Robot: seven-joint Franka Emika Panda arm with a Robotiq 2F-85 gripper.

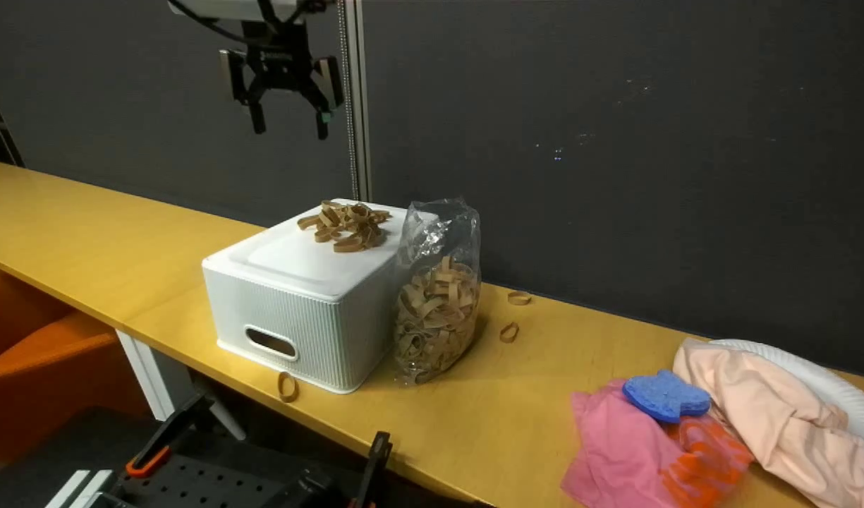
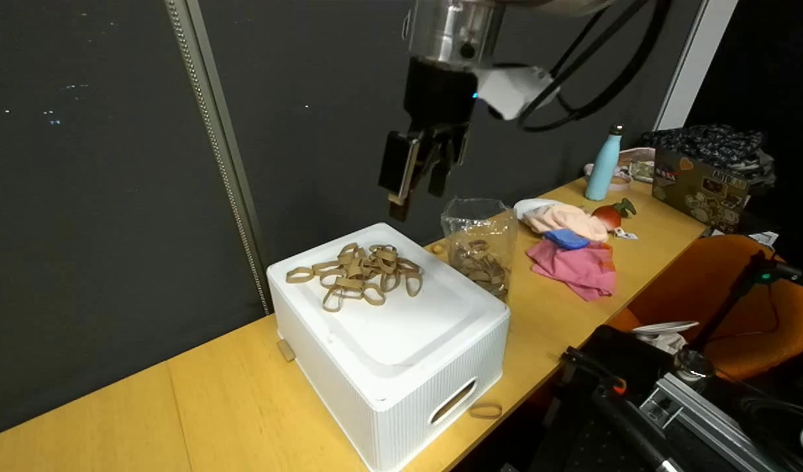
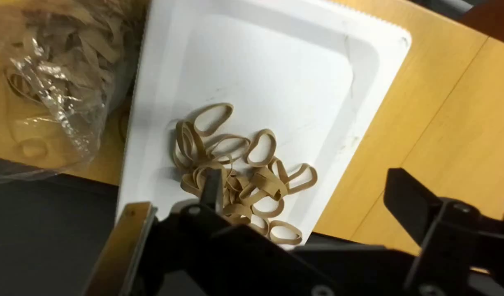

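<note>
Wrist view: a loose pile of tan rubber bands (image 3: 269, 183) lay on the surface of a white box (image 3: 268, 74), toward the short edge nearest the dark screen (image 1: 615, 176). The gripper hid part of it. In an exterior view the outermost band lay near the screen-side corner away from the bag.

Gripper (image 1: 290, 127): released, jaws spread wide, nothing grasped. It hung in the air, touching neither bands nor box.

Governing relation: the pile lay below the gripper and well apart from it. The wrist view placed it nearer the finger (image 3: 212, 187) on the bag's side; the exact sideways offset could not be told. The line between the fingertips ran roughly parallel to the box's short edges, hence across its long axis, which pointed toward the screen. The pile, a tangle, presented no single long axis.

Adjacent: a clear bag (image 1: 437, 310) holding similar bands stood upright on the table (image 1: 530, 395), just beside the box's long edge; contact could not be confirmed. One stray band (image 1: 288, 398) lay near the table edge away from the screen.
</note>
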